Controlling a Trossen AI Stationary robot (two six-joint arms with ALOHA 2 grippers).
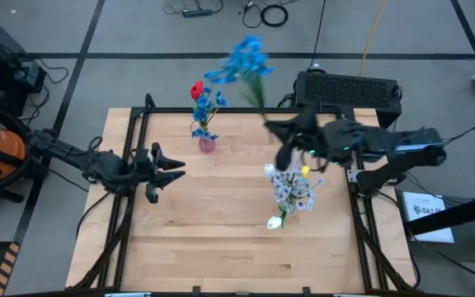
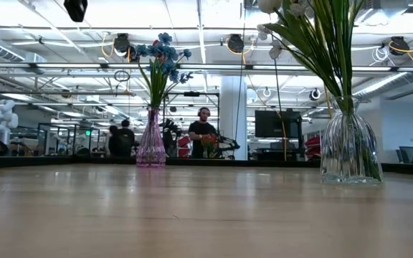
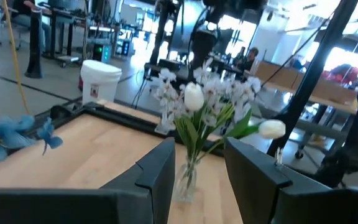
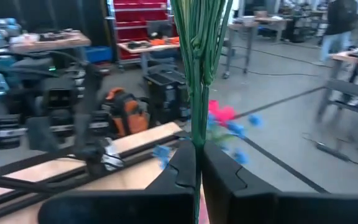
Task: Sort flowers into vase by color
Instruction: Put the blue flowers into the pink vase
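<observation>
Right gripper (image 1: 280,132), in the upper right of the overhead frame above the table's far edge, has its two fingers (image 4: 182,168) pressed together on the green stems of a blue flower spray (image 1: 244,62). Its blossoms hang blurred beyond the table's far edge, upper centre of that frame. In the right wrist view the stems (image 4: 199,68) run straight up from between the closed fingers.

Two vases stand on the wooden table (image 1: 221,239). A small pink vase (image 1: 207,144), upper centre-left in the overhead frame, holds one red flower (image 1: 196,89) and blue sprays (image 1: 209,103); their exact count cannot be told. A clear ribbed vase (image 2: 350,150), at the right of the low frame, holds pale white sprays (image 1: 291,190) and green stems. Two white tulip buds show in the left wrist view: one upright (image 3: 193,96), one leaning outward (image 3: 271,129). The leaning bud appears low in the overhead frame (image 1: 275,221).

Left gripper (image 1: 171,167), middle left of the overhead frame, hovers over the table, its fingers (image 3: 160,168) spread apart and holding nothing, pointing toward the clear vase.
</observation>
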